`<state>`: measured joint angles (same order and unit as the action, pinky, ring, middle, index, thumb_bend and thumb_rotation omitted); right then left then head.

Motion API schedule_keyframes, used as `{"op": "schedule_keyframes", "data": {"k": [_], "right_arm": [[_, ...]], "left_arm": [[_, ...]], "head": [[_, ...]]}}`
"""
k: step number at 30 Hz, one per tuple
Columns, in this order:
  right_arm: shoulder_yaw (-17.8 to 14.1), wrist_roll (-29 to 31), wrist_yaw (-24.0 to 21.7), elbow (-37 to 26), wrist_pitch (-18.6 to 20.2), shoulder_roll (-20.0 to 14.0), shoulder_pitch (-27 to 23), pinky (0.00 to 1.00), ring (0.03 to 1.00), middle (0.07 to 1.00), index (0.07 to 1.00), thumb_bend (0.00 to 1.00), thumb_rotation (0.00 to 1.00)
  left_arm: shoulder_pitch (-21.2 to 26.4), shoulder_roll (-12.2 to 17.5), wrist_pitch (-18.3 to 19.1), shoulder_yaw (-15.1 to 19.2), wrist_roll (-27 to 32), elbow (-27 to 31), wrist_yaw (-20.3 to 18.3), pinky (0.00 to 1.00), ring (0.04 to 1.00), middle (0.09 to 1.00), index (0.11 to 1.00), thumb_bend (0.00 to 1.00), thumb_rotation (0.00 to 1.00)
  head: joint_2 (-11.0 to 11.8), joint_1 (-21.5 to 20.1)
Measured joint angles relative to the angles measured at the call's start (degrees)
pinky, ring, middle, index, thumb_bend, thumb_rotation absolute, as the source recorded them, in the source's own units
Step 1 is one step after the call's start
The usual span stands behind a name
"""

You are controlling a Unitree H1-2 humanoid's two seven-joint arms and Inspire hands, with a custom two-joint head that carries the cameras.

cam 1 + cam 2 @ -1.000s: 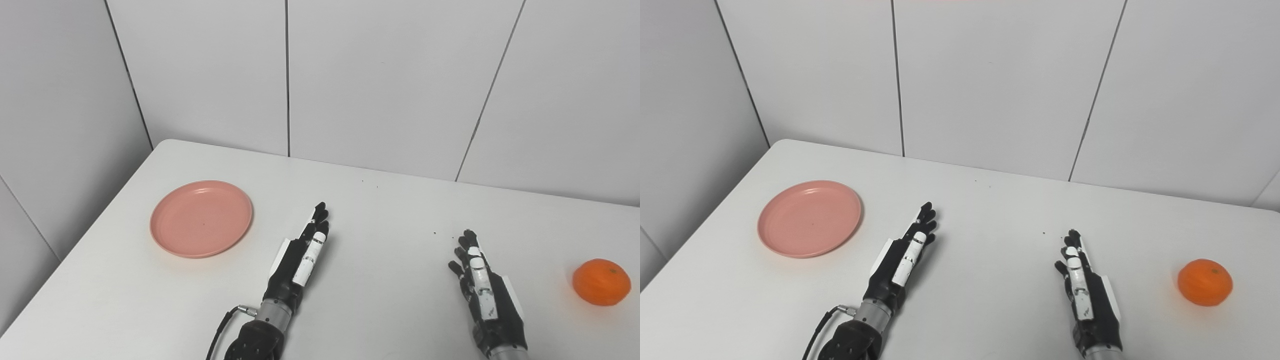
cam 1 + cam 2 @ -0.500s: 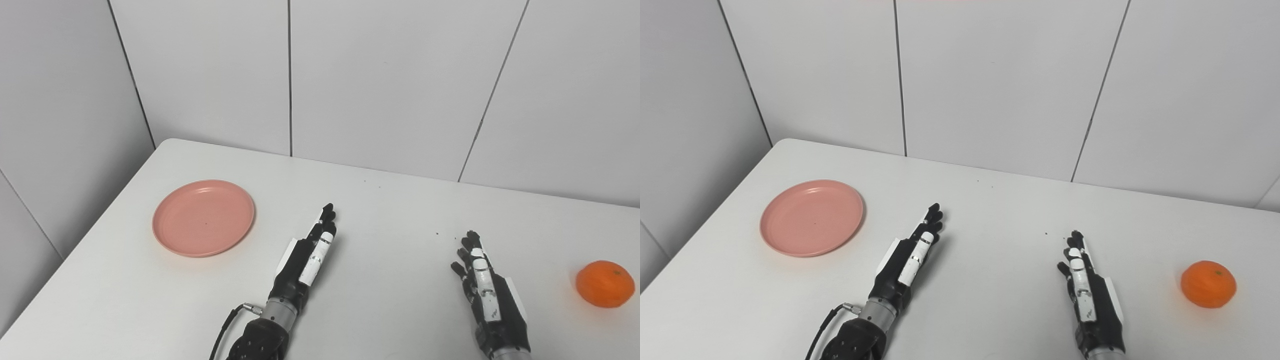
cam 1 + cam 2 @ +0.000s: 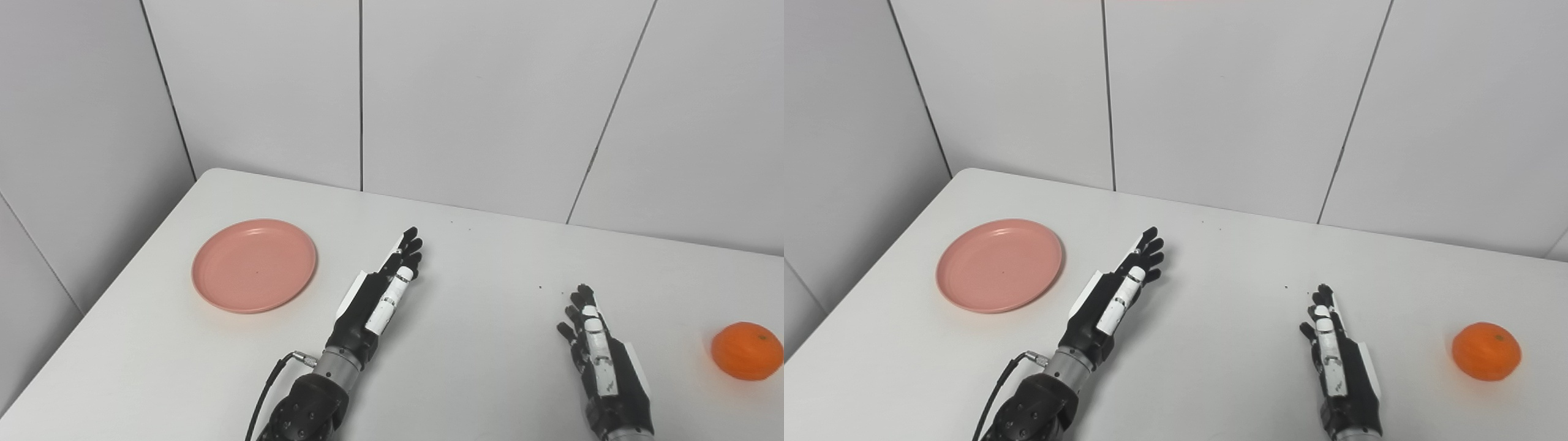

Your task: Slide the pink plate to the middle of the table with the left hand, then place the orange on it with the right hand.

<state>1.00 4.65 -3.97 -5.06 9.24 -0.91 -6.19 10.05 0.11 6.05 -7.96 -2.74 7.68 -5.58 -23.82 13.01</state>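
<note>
Pink plate [image 3: 254,265]: flat on the left part of the counter, nothing on it, no hand touching it.
Orange [image 3: 746,351]: on the counter far to the right, by the picture's edge, well apart from the plate.
Left hand [image 3: 373,296]: just right of the plate but apart from it, stretched out toward the wall; fingers [image 3: 409,244] straight and slightly apart, holding nothing.
Right hand [image 3: 1338,362]: low at the near edge, between the counter's middle and the orange, clear of the fruit; fingers [image 3: 1322,301] extended and a little spread, holding nothing.
Counter [image 3: 490,275]: white, with a few dark specks between the hands.
Wall [image 3: 1225,92]: pale panels with dark seams.
</note>
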Motion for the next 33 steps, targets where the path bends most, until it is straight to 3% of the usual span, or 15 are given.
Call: {"op": "schedule_keyframes", "data": {"k": [15,29,33], "right_arm": [[-0.06,0.20,-0.12,-0.02,0.01,-0.13,0.01,1.00,1.000,1.000,1.000,0.19,1.00],[-0.09,-0.08,-0.23,-0.02,-0.01,-0.34,0.04,1.00,1.000,1.000,1.000,0.19,1.00],[-0.11,-0.07,-0.38,0.15,-0.23,-0.49,0.03,1.00,1.000,1.000,1.000,0.20,1.00]], "left_arm": [[4.75,2.25,4.65,5.73,1.31,7.66,0.02,0.97,0.971,0.990,0.982,0.45,1.00],[8.25,7.18,4.46,14.86,3.83,6.48,1.25,0.97,0.970,0.980,0.974,0.48,1.00],[8.71,8.21,4.46,17.27,5.06,6.44,2.21,0.98,0.965,0.980,0.962,0.43,1.00]], "head": [[0.26,0.70],[0.26,1.32],[0.18,1.58]]}}
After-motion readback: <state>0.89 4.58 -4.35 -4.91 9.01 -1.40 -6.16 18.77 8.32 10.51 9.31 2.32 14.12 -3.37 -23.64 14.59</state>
